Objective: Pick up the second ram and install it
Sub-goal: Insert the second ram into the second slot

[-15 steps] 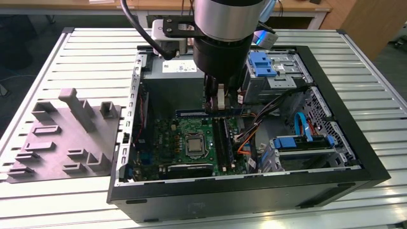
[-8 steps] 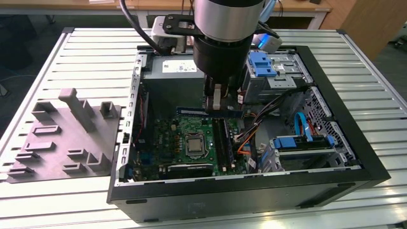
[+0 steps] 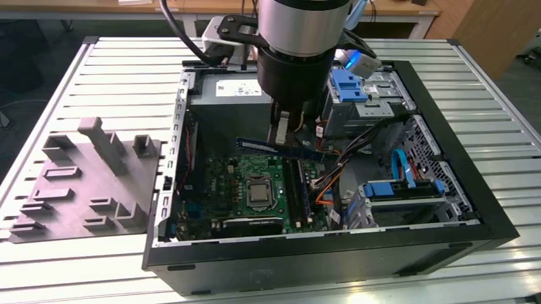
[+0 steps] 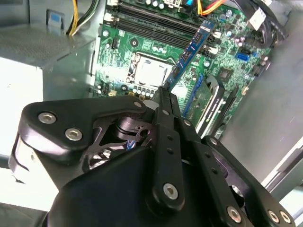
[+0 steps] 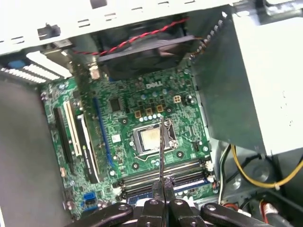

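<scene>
The gripper [image 3: 282,134] reaches down into the open computer case [image 3: 338,250], its fingers pinched on the upper edge of the second ram [image 3: 279,150]. The board hangs in the air above the motherboard [image 3: 253,187], its lower edge clear and not seated. In the first wrist view it shows edge-on, a thin line crossing the CPU socket [image 5: 150,139] and memory slots [image 5: 189,171]. There is free space at both ends, and the case walls are well apart from it.

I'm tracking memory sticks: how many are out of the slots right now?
1: the second ram, clamped in the pincer over the motherboard. Any seated in the slots cannot be made out.
</scene>
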Tool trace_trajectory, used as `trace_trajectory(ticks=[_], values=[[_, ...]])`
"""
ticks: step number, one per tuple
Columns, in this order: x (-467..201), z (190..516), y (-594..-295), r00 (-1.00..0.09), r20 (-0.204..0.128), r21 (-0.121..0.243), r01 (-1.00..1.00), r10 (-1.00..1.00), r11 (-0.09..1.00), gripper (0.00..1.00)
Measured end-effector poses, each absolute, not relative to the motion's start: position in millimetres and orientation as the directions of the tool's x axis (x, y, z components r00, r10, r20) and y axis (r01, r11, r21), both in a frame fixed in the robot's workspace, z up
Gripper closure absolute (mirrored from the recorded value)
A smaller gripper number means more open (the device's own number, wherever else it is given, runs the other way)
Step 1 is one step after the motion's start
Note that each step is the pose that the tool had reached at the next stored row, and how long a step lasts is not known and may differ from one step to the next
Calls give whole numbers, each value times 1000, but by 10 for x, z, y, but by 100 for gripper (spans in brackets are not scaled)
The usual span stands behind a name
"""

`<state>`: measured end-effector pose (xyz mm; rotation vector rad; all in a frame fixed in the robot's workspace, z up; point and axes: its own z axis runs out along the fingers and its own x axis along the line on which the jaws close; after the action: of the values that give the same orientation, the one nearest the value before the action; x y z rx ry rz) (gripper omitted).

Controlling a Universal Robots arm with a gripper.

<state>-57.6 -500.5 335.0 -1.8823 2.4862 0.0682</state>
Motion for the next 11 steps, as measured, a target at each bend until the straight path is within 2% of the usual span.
trace_trajectory(ticks=[11], values=[[-576,3342,-5005,-458,-44,21,-889,-888,457,89]])
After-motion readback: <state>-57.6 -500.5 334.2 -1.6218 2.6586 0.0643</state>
